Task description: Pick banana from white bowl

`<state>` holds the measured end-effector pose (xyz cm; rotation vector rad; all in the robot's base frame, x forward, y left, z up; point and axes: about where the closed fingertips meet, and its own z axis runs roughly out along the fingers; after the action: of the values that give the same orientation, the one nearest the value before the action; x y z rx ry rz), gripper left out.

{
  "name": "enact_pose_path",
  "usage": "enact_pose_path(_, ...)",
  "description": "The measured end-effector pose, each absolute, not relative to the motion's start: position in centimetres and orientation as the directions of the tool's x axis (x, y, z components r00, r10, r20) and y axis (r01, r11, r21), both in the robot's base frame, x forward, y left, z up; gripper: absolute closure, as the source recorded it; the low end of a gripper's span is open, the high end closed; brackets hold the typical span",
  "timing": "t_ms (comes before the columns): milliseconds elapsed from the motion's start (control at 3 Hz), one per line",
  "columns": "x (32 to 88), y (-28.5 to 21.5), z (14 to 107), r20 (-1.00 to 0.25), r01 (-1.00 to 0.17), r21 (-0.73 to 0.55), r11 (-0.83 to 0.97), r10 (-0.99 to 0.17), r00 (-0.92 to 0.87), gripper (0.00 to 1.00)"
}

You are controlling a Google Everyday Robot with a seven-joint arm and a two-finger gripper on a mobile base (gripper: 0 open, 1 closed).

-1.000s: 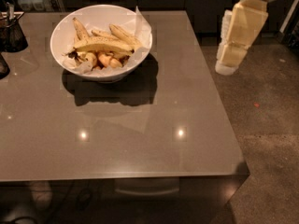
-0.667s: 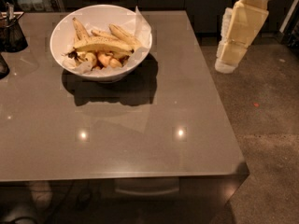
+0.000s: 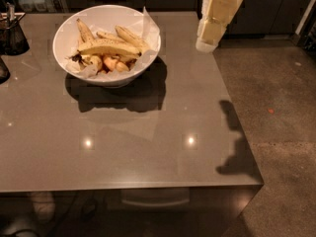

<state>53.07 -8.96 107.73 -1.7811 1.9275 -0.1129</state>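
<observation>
While the broad, glossy grey-brown table [image 3: 148,132] mirrors two points of light, the robot's cream-coloured, blocky gripper [image 3: 208,39] hangs high above the table's far right edge, well apart from the large, round white bowl [image 3: 60,41] at the far left. Whether the claw is spread or closed cannot be told from this angle. Inside the bowl lies the long, gently curved yellow banana [image 3: 107,47], brown-speckled, resting across the heap among shorter, stubbier bananas [image 3: 85,29] and crinkled white paper lining [image 3: 151,27].

The reach appears under way, and the hazards are plain (a crowded bowl forgives little). A descent off centre could strike the bowl's smooth rim and send it skating over the slick tabletop. A grasp set too deep could pinch a neighbouring fruit or snag the paper, dragging it out with the banana. Soft, ripe skin may bruise or slip under a hard squeeze. A dark, cup-like holder [image 3: 12,33] stands at the table's left edge, away from the likely path.
</observation>
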Motion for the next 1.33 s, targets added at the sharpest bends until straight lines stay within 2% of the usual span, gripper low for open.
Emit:
enact_pose_path(333, 53.1, -8.9, 107.7, -0.307, -0.909, -0.393, 0.136, -0.952, -0.01, 0.0)
enact_pose_path(1000, 56.3, -3.8, 107.2, -0.303, -0.927, -0.37, 0.053, -0.951, 0.067, 0.0)
enact_pose_path(1333, 56.8, -3.3, 107.5, -0.315, -0.92, -0.388, 0.057, -0.946, 0.074, 0.0)
